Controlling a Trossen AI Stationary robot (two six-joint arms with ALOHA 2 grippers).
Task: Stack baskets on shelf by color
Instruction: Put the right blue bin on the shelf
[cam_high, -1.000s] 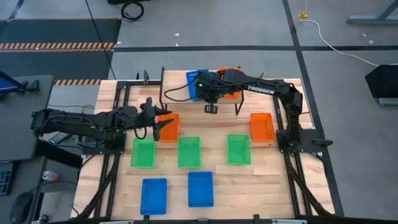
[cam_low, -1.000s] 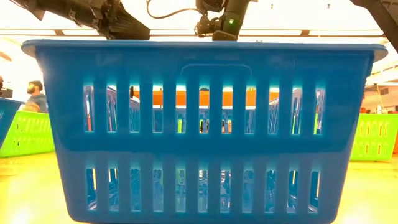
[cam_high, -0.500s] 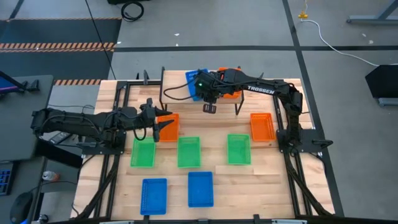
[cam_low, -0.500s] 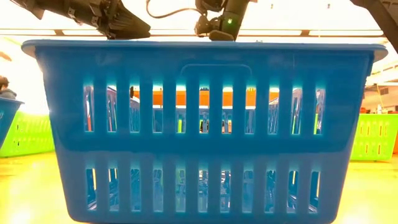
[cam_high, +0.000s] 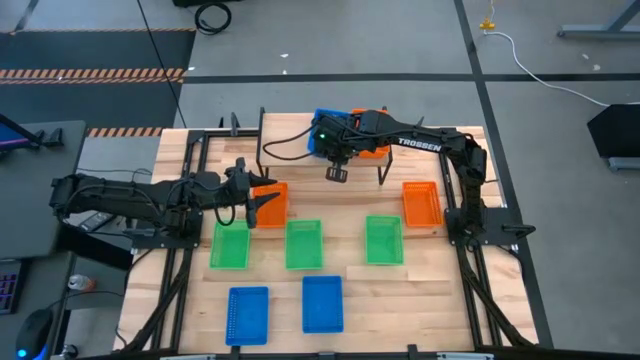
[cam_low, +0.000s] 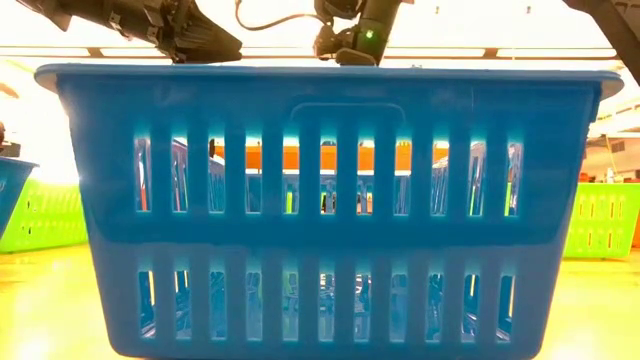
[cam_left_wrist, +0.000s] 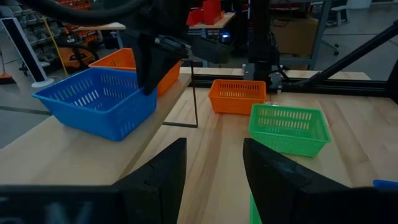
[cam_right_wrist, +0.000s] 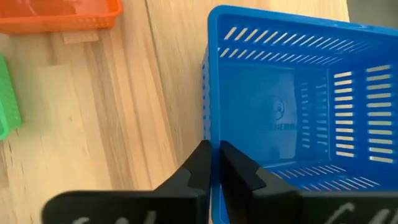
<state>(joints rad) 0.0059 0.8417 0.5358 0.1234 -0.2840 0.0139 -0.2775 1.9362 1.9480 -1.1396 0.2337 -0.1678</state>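
the right gripper (cam_right_wrist: 213, 163) has its two fingers pinched together on the side wall of a blue basket (cam_right_wrist: 292, 118), one finger inside the rim and one outside. that basket (cam_high: 325, 125) sits on the shelf (cam_left_wrist: 74, 149) directly under the gripper (cam_high: 337, 173), its open top facing up. touching its far side on the same plank is an orange basket (cam_high: 372, 148).

the left gripper (cam_high: 258, 205) hangs with its fingers (cam_left_wrist: 163, 180) partly open and nothing between them. a second orange basket (cam_high: 271, 203) lies on the tabletop just below and beside it. ahead of this gripper are three green baskets in a row, the nearest (cam_high: 230, 245) close by, the middle one (cam_high: 304, 244) a little farther, the third (cam_high: 383, 240) well off toward the right arm. another orange basket (cam_high: 421, 203) stands beyond that. two more blue baskets (cam_high: 248, 315) (cam_high: 322, 303) lie at the near edge, well apart from both grippers.

compared with a second ago, the held blue basket has shifted toward the orange one on the shelf, so less of it shows past the right arm. the left gripper has stayed where it was.
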